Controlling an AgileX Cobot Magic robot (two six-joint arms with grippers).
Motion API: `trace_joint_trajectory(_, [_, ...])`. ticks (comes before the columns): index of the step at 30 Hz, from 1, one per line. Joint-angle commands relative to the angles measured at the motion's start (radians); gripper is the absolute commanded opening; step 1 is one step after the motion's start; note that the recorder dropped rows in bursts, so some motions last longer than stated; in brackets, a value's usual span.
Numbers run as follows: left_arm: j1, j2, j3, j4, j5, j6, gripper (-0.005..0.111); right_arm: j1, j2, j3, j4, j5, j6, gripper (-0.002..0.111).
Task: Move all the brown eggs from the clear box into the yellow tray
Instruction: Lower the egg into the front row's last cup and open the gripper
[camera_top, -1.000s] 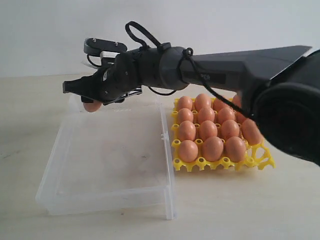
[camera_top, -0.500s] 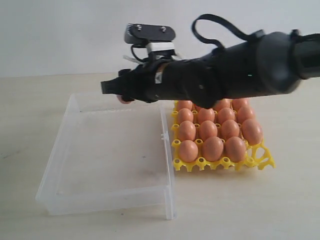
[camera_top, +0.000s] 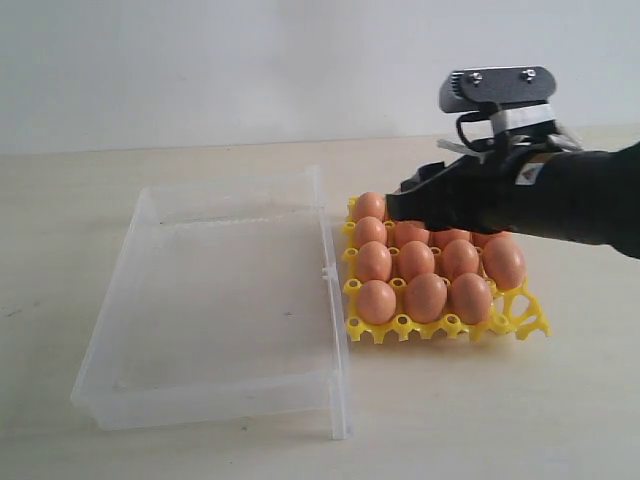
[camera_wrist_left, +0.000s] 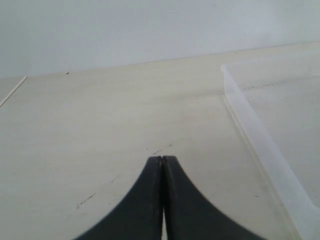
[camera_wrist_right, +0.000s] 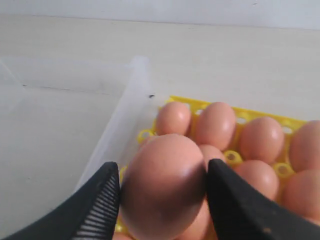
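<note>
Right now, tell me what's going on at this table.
The right arm holds a brown egg in its jaws above the yellow tray, whose cups hold the other eggs. The clear box looks empty. The left arm hangs over bare table beside the box, jaws shut.

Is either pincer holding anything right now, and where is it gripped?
The right pincer holds one brown egg by its opposite sides, above the yellow tray. The left pincer is shut, empty.
</note>
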Motion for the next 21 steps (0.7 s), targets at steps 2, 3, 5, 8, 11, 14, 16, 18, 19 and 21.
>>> trace_joint_trajectory(2, [0.001, -0.006, -0.004, -0.003, -0.012, -0.004, 0.000, -0.083, -0.085, 0.095, 0.022, 0.030, -0.077, 0.000])
trace_joint_trajectory(3, [0.001, -0.006, -0.004, -0.003, -0.012, -0.004, 0.000, -0.097, -0.089, 0.111, 0.022, 0.030, -0.077, 0.000])
trace_joint_trajectory(5, [0.001, -0.006, -0.004, -0.003, -0.012, -0.004, 0.000, -0.122, -0.093, 0.135, 0.022, 0.025, -0.077, 0.000])
trace_joint_trajectory(8, [0.001, -0.006, -0.004, -0.003, -0.012, -0.004, 0.000, -0.143, -0.093, 0.163, 0.038, 0.000, -0.077, 0.000])
trace_joint_trajectory(11, [0.001, -0.006, -0.004, -0.003, -0.012, -0.004, 0.000, -0.155, -0.093, 0.185, 0.038, -0.002, -0.079, 0.000])
trace_joint_trajectory(14, [0.001, -0.006, -0.004, -0.003, -0.012, -0.004, 0.000, -0.155, -0.093, 0.210, 0.038, -0.043, -0.090, 0.000])
trace_joint_trajectory(16, [0.001, -0.006, -0.004, -0.003, -0.012, -0.004, 0.000, -0.155, -0.093, 0.221, 0.061, -0.058, -0.097, 0.000])
trace_joint_trajectory(18, [0.001, -0.006, -0.004, -0.003, -0.012, -0.004, 0.000, -0.155, -0.093, 0.226, 0.068, -0.059, -0.105, 0.000])
trace_joint_trajectory(19, [0.001, -0.006, -0.004, -0.003, -0.012, -0.004, 0.000, -0.155, -0.091, 0.228, 0.068, -0.061, -0.107, 0.000])
trace_joint_trajectory(21, [0.001, -0.006, -0.004, -0.003, -0.012, -0.004, 0.000, -0.155, -0.091, 0.243, 0.084, -0.082, -0.113, 0.000])
